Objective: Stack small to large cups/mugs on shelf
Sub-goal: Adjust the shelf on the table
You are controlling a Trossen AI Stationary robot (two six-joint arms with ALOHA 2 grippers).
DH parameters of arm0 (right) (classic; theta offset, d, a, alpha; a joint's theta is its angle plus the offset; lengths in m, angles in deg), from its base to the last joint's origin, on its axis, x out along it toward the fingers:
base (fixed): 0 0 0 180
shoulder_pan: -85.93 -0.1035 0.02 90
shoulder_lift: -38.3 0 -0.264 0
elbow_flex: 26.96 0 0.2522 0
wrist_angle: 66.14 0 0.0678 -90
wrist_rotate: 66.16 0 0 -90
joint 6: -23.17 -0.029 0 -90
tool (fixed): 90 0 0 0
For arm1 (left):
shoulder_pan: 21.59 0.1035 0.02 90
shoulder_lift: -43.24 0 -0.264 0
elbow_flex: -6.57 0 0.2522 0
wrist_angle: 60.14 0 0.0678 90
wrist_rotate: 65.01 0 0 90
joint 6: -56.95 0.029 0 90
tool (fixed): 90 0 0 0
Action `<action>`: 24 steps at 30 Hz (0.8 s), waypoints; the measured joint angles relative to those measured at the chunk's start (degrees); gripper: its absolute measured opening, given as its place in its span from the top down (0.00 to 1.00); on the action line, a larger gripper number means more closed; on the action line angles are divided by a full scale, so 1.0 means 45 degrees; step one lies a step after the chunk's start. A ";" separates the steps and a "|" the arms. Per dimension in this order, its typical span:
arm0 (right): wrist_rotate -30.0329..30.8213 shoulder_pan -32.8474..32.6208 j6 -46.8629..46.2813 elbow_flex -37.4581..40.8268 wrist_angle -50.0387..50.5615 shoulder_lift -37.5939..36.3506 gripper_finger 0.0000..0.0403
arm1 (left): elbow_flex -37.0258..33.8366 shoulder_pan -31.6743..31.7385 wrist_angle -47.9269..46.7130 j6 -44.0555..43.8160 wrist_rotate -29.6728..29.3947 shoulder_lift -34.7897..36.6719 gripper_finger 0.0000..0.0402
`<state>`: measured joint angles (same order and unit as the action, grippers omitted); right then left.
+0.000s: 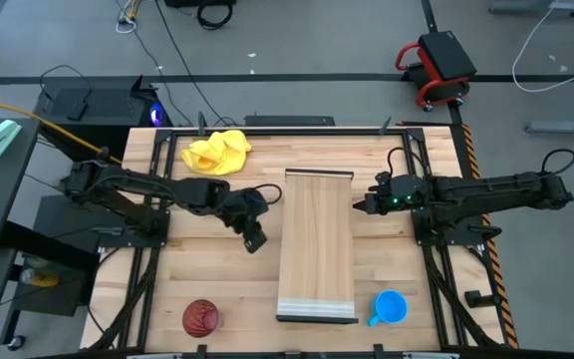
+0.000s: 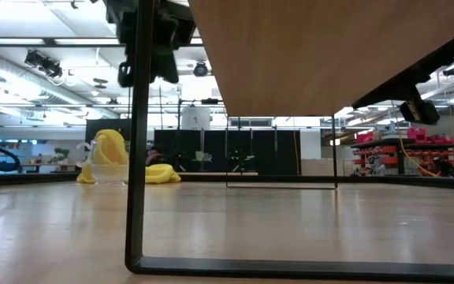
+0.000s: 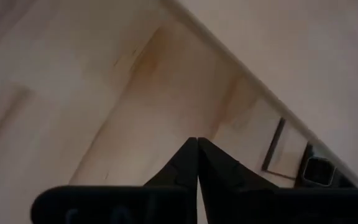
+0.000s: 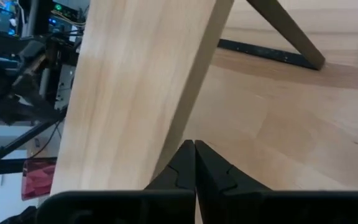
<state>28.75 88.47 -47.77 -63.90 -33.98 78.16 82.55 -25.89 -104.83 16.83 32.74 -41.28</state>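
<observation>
From my console, going left to right: the dark red ribbed cup (image 1: 200, 317) sits at about 7 o'clock on the tabletop (image 1: 217, 289), well apart from everything. The yellow cloth (image 1: 216, 151) is up at 11 o'clock, with the clear cup (image 2: 107, 171) just in front of it in the low view. My left gripper (image 1: 254, 238) hangs clenched and empty just left of the shelf (image 1: 317, 244), which runs down the middle. My right gripper (image 1: 360, 205) is clenched too, right at the shelf's right edge. The blue mug (image 1: 391, 307) is at 5 o'clock, just beside the shelf's near end.
</observation>
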 joint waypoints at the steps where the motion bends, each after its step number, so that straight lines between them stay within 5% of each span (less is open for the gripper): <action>1: 0.0000 0.0000 0.0000 0.0000 -0.0085 0.0009 0.99 | 0.0000 -0.0023 0.0376 0.0009 0.0000 -0.0143 0.95; 24: 0.0136 -0.0024 0.0476 -0.0899 0.1032 0.0129 0.99 | 0.0015 0.0089 0.5068 -0.0703 0.1787 -0.1863 0.96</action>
<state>29.36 88.36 -45.63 -67.95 -29.34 78.74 82.61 -25.49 -82.03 13.67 40.79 -49.66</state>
